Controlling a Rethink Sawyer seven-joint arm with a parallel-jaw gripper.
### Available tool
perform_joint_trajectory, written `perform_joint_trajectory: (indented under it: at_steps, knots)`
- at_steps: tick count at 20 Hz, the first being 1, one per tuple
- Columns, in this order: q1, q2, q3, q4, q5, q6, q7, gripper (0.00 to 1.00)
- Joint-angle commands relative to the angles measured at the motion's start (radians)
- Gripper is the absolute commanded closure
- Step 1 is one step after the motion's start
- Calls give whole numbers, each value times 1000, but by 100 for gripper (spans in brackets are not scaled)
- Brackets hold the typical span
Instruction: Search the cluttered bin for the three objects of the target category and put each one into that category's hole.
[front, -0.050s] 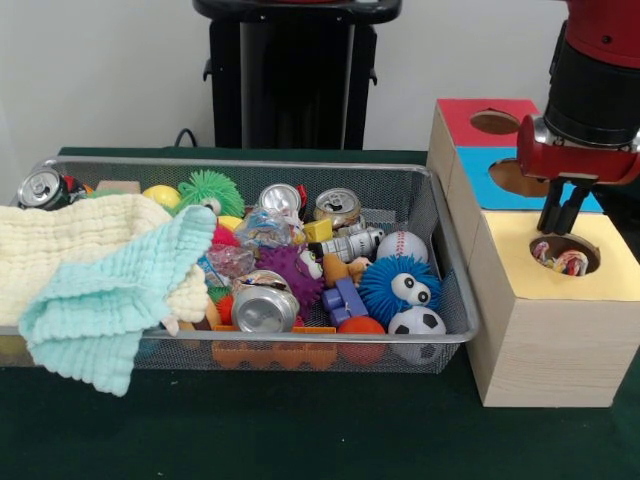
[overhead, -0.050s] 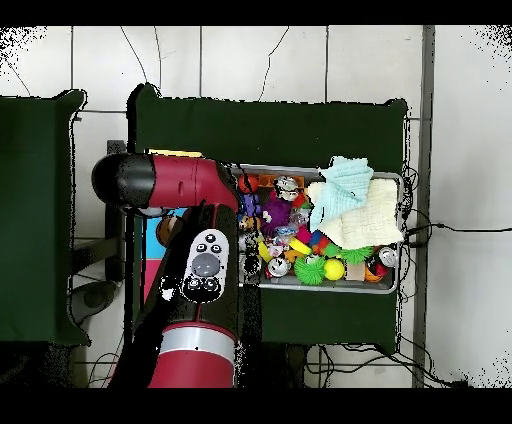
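Arm comes down at the right of the front view, over the wooden box that stands just beside the wire bin. The pincer hangs directly above the hole in the box's yellow panel; its dark fingers sit close together with nothing visible between them — effectively closed and empty. Inside that hole lies a small striped item, pale with red; its kind cannot be told. Behind the yellow panel are a blue panel and a red panel, each with its own hole.

Bin contents — crowded. Two cloths lie at the left end: a cream one and a mint one on top of it. Cans: one at the far left corner, two towards the back, one at the front. Balls: a baseball, a soccer ball, a blue spiky ball with eyes, a green spiky ball.

Bin and box rest on a dark green surface. In the overhead view the arm covers the box.
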Motion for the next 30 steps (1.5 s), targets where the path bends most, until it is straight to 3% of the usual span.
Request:
perform_joint_trajectory:
  at_steps: [1,6,13,18,30]
  knots:
    - [-32,39,57,-24,-12,-28,141,100]
    - [-30,42,52,-37,-8,-32,155,100]
    - [-27,43,34,-123,-12,81,163,100]
    - [-26,58,27,-153,-15,86,169,100]
    - [-21,158,32,-91,-35,-188,193,100]
